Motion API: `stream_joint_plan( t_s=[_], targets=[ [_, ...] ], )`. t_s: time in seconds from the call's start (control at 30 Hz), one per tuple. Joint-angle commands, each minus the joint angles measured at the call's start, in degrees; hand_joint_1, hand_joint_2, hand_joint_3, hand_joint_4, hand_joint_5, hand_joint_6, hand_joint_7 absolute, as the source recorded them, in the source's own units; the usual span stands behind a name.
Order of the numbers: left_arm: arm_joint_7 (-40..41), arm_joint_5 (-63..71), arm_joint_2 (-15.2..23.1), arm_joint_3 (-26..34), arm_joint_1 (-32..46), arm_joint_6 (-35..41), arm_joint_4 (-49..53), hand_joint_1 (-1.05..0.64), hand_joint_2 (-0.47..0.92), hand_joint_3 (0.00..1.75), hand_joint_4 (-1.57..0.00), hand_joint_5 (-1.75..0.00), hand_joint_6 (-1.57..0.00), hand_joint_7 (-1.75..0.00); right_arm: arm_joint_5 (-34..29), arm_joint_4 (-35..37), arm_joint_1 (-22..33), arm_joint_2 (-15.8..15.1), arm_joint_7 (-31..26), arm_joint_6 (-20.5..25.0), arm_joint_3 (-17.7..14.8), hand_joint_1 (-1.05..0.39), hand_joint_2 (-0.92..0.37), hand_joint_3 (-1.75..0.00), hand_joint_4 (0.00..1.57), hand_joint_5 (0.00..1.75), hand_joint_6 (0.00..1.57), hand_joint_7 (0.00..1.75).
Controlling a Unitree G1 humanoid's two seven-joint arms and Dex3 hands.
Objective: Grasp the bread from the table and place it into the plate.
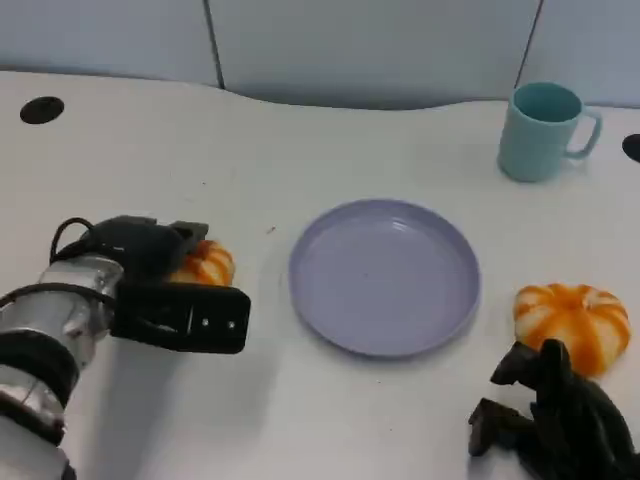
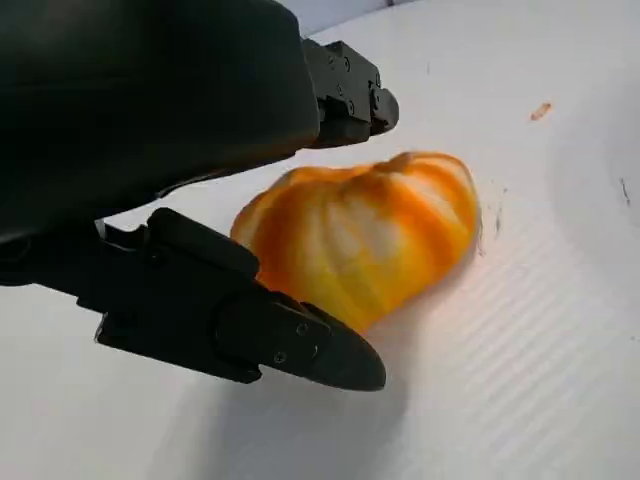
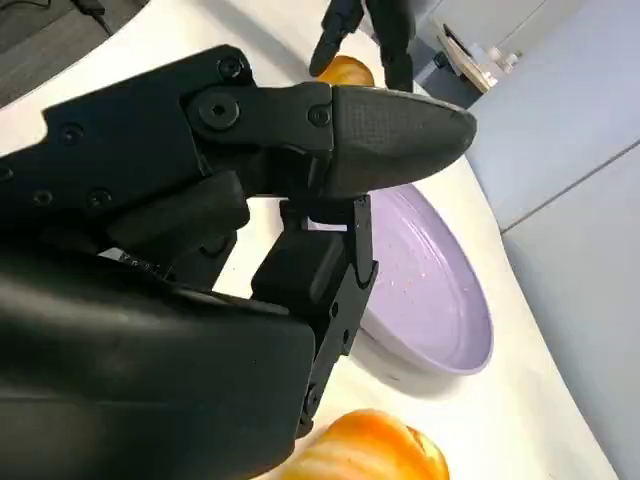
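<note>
Bread (image 1: 207, 264), a striped orange-and-white bun, lies on the white desk (image 1: 300, 420) at about nine o'clock from the lilac plate (image 1: 385, 275). The left hand (image 1: 165, 285) sits right over it; in the left wrist view the fingers (image 2: 290, 345) flank the bun (image 2: 365, 235) on both sides, though whether they actually press it I cannot tell. A second bun (image 1: 572, 322) rests at four o'clock from the plate, with the right hand (image 1: 555, 420) just beside it at its six o'clock, fingers curled and holding nothing. A teal mug (image 1: 543, 130) stands at one o'clock from the plate.
</note>
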Motion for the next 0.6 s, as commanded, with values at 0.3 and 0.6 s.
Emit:
stream_joint_plan(
  t_s=[0.3, 0.6],
  targets=[
    [-2.92, -3.82, -4.84, -0.16, -4.17, 3.4, 8.68, -0.59, 0.84, 0.0, -0.02, -0.01, -0.08, -0.01, 1.4, -2.27, 2.67, -0.39, -0.03, 0.26, -0.93, -0.44, -0.92, -0.52, 1.17, 1.33, 1.01, 1.25],
    [-0.78, -7.08, -6.05, 1.17, -2.41, 2.96, 9.26, -0.41, 0.85, 0.01, -0.25, -0.08, -0.34, -0.05, 2.06, -3.73, 3.69, -0.39, -0.41, 0.8, -0.85, -0.46, -0.92, -0.51, 1.22, 1.26, 1.06, 1.21]
  ],
)
